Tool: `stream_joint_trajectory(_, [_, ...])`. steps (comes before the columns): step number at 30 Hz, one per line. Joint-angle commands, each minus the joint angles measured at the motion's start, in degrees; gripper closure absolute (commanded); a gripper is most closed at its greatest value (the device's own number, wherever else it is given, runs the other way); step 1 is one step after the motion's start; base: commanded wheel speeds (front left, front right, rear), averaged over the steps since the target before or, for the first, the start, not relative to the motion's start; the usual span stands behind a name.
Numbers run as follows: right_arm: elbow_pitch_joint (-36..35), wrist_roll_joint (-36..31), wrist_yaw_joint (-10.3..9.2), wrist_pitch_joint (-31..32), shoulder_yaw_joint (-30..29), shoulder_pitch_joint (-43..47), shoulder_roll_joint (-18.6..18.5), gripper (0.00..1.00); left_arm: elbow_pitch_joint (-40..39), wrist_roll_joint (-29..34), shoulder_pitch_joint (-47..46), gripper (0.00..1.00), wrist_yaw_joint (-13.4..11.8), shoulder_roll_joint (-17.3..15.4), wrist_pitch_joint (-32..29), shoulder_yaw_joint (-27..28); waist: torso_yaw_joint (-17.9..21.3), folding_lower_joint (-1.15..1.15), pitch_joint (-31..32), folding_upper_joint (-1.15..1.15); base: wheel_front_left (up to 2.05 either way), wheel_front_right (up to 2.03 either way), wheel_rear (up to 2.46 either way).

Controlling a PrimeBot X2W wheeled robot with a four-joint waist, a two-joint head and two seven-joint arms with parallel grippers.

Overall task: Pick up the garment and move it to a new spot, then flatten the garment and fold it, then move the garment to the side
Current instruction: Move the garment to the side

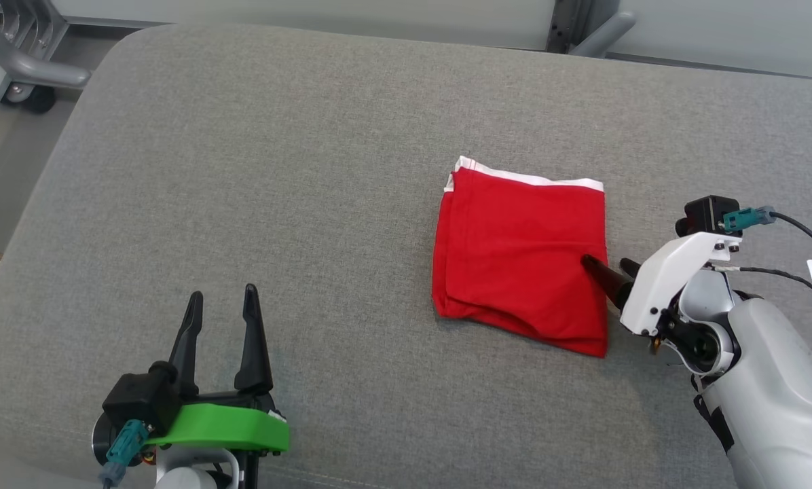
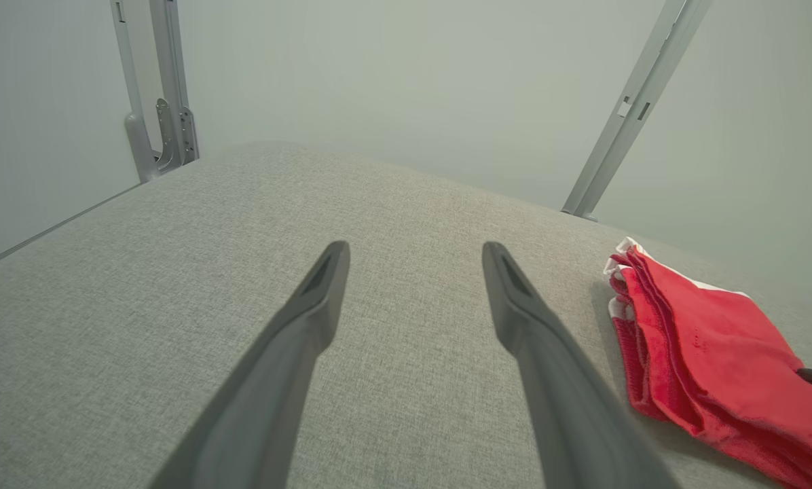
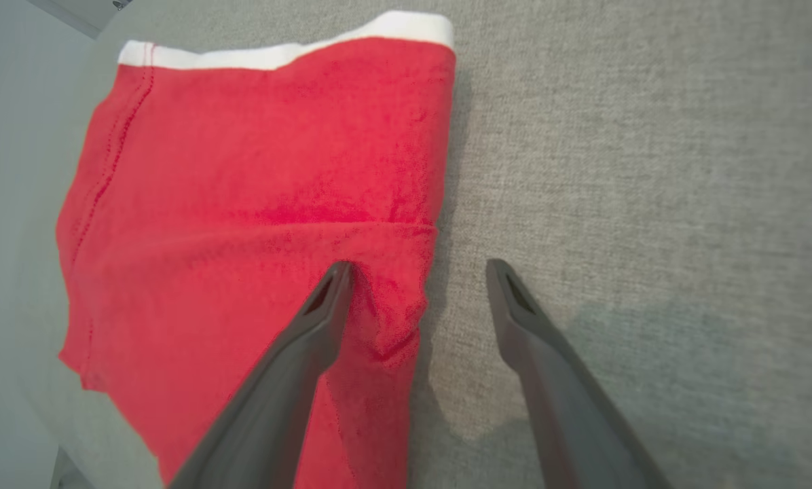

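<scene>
on the right half of the grey padded bench (image 1: 277,170), a folded red garment (image 1: 514,251). lies flat, a little longer than wide, long axis running near-to-far in the head view. white waistband along the far edge, pointing away from the robot; folded layers stacked along the left side. at its right edge, the right gripper (image 1: 610,263), spread wide and astride that edge: one fingertip on the red cloth, the other over bare bench just beside. pinches nothing. at lower left, well apart from the cloth, the left gripper (image 1: 223,293), likewise spread, empty.
</scene>
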State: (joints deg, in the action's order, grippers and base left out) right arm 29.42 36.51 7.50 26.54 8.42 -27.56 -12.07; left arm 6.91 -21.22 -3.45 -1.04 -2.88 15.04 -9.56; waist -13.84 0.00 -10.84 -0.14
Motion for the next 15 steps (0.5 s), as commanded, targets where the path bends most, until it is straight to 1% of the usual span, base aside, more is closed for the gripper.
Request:
stream_joint_trajectory(1, [1.4,1.0,-0.04,0.1,-0.2,-1.3,0.3,0.0,0.1,-0.4,-0.9,0.0,-0.2,0.0,0.2,-0.1,-0.6,0.0,-0.5,0.14,0.0,0.0,0.0])
stream_joint_trajectory(4, [3.3,2.6,-0.03,0.4,0.6,-2.3,1.1,0.0,0.1,-0.3,-1.0,0.0,-0.3,0.0,0.2,-0.2,-0.9,0.0,-0.5,0.14,0.0,0.0,0.0])
stream_joint_trajectory(5, [3.8,3.0,-0.03,0.3,1.0,-2.5,1.3,0.1,0.1,-0.2,-0.9,0.0,-0.4,0.0,0.2,-0.1,-0.9,0.0,-0.4,0.14,0.0,0.0,0.0])
stream_joint_trajectory(6, [4.2,3.4,-0.04,0.0,1.4,-2.7,1.3,0.42,0.1,-0.1,-0.8,0.0,-0.5,0.0,0.2,-0.1,-0.9,0.0,-0.3,0.14,0.0,0.0,0.0])
stream_joint_trajectory(7, [4.4,3.5,-0.03,-0.4,2.0,-2.9,1.3,0.63,0.1,0.0,-0.7,0.0,-0.4,0.0,0.2,0.1,-0.8,0.0,-0.2,0.14,0.0,0.0,0.0])
stream_joint_trajectory(8, [4.5,3.9,-0.03,-0.7,2.7,-3.1,1.3,0.77,0.1,0.2,-0.5,0.0,-0.3,0.0,0.2,0.1,-0.7,0.0,-0.1,0.14,0.0,0.0,0.0])
stream_joint_trajectory(9, [4.8,4.2,-0.03,-1.0,3.2,-3.2,1.2,0.96,0.1,0.3,-0.4,0.0,-0.3,0.0,0.2,0.1,-0.6,0.0,0.0,0.14,0.0,0.0,0.0])
stream_joint_trajectory(10, [4.9,4.5,-0.03,-1.4,3.7,-3.4,1.2,1.0,0.0,0.5,-0.3,0.0,-0.2,0.0,0.2,0.1,-0.5,0.0,0.1,0.14,0.0,0.0,0.0])
stream_joint_trajectory(15, [4.9,5.6,-0.03,-3.8,5.6,-3.7,0.5,1.0,-0.1,1.1,0.1,0.0,0.0,0.0,0.2,0.2,0.6,0.0,0.8,0.14,0.0,0.0,0.0])
